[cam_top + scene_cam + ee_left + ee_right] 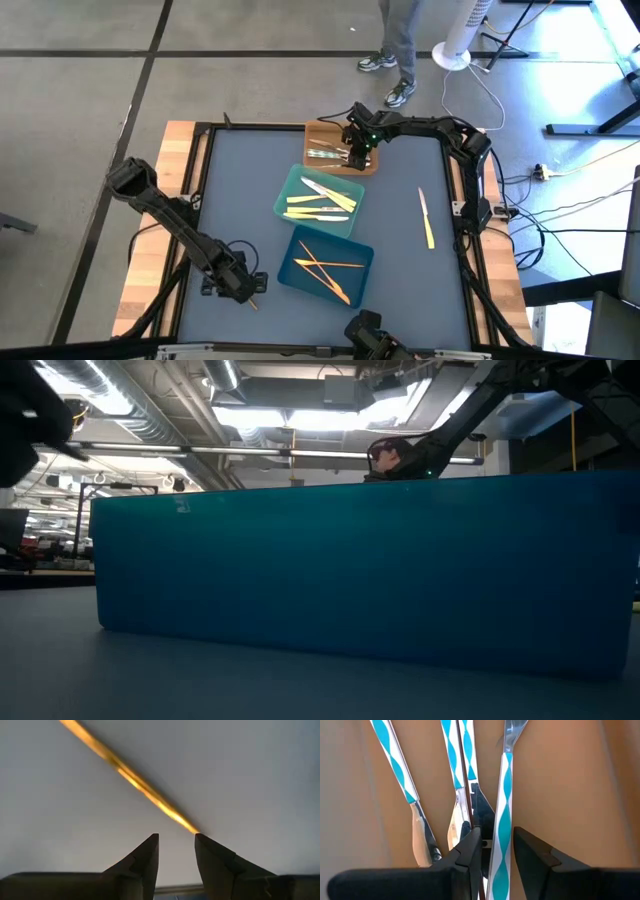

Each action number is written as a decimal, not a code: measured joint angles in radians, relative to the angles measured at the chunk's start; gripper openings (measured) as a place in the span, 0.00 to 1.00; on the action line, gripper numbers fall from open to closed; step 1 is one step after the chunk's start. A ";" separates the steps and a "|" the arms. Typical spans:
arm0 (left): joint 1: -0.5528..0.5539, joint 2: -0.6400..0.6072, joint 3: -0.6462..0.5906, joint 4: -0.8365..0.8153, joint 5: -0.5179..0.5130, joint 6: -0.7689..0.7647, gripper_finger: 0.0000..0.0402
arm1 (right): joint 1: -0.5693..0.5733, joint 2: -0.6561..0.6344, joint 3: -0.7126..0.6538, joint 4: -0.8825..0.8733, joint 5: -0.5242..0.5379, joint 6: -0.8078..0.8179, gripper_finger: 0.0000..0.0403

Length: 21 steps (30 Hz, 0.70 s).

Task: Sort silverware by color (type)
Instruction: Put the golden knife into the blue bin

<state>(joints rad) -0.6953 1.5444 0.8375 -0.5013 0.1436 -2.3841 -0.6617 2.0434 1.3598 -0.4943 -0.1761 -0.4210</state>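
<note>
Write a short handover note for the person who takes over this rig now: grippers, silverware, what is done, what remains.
Left gripper: open, low over the mat, at the tip of a loose orange utensil.
Right gripper: open, down in the orange-brown tray, fingers astride one of the silver utensils.
Done: silver utensils in that tray, pale yellow utensils in the teal tray, orange utensils in the blue tray.
Left: the loose orange one, and a pale yellow utensil on the mat at the right.
</note>
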 joint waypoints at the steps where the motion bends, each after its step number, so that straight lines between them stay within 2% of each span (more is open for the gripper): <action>1: 0.000 0.009 0.000 0.000 -0.002 0.003 0.30 | 0.000 0.000 0.000 0.000 0.000 0.000 0.26; 9: 0.000 0.054 0.000 -0.002 -0.003 0.004 0.30 | 0.000 0.000 0.000 -0.001 0.000 0.000 0.26; 21: 0.000 0.055 0.000 -0.059 -0.021 0.005 0.30 | 0.000 0.000 0.000 -0.001 0.000 0.000 0.26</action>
<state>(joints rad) -0.6952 1.5997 0.8375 -0.5608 0.1223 -2.3795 -0.6617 2.0430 1.3598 -0.4957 -0.1764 -0.4206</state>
